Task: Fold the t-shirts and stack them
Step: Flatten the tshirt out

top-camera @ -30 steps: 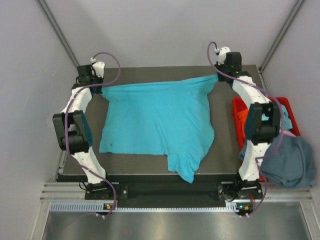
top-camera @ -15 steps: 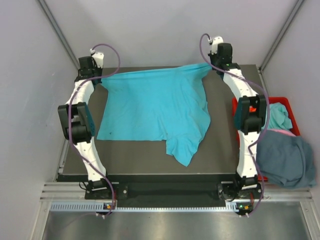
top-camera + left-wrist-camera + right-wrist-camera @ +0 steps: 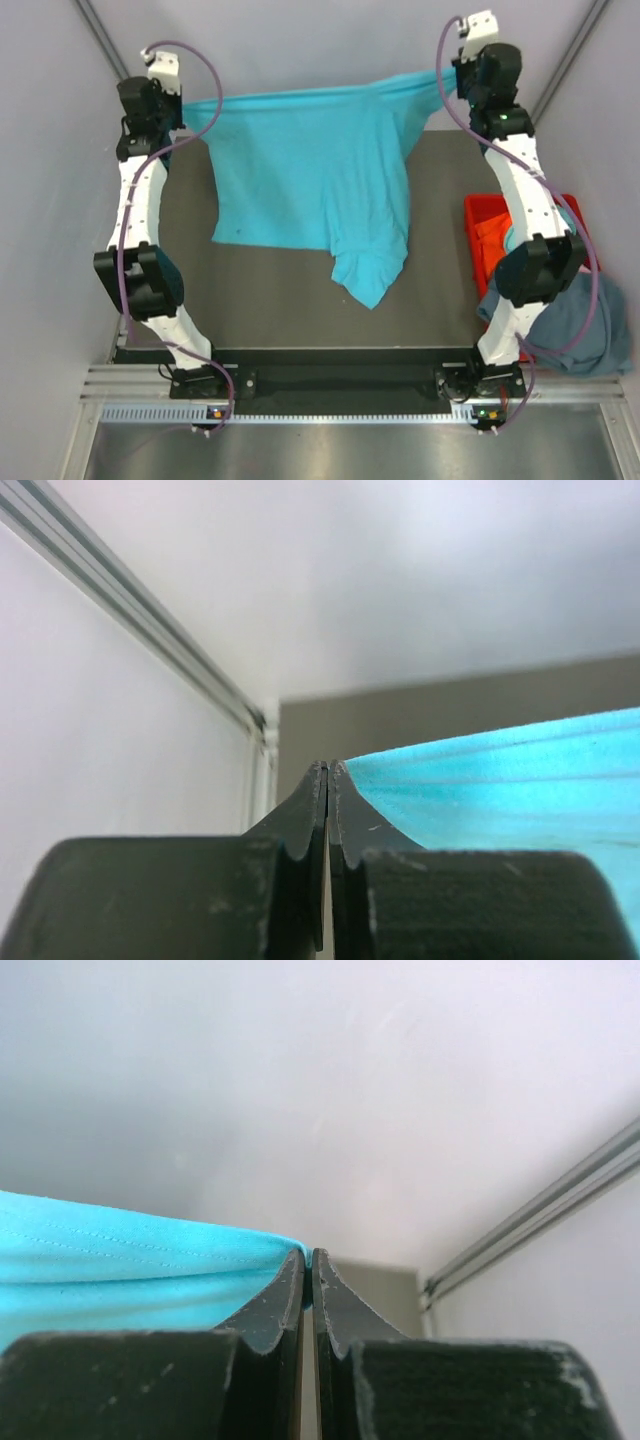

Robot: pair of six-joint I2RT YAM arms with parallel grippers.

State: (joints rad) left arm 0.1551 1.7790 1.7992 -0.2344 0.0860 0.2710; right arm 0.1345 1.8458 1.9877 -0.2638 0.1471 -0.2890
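Left gripper (image 3: 328, 772) pinched shut on turquoise t-shirt (image 3: 310, 170) corner, 10 o'clock. Right gripper (image 3: 308, 1257) clamped shut on shirt edge, 1 o'clock. Shirt hangs stretched between them over table (image 3: 250, 300), tail drooping toward 6. Risk: thin bite on hem slips under tension, corner drops, cloth lands bunched. Lopsided hang may skew fold.

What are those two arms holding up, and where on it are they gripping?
The turquoise t-shirt: the left gripper and the right gripper each pinch one end of its upper edge, which stretches between them while the rest hangs down.
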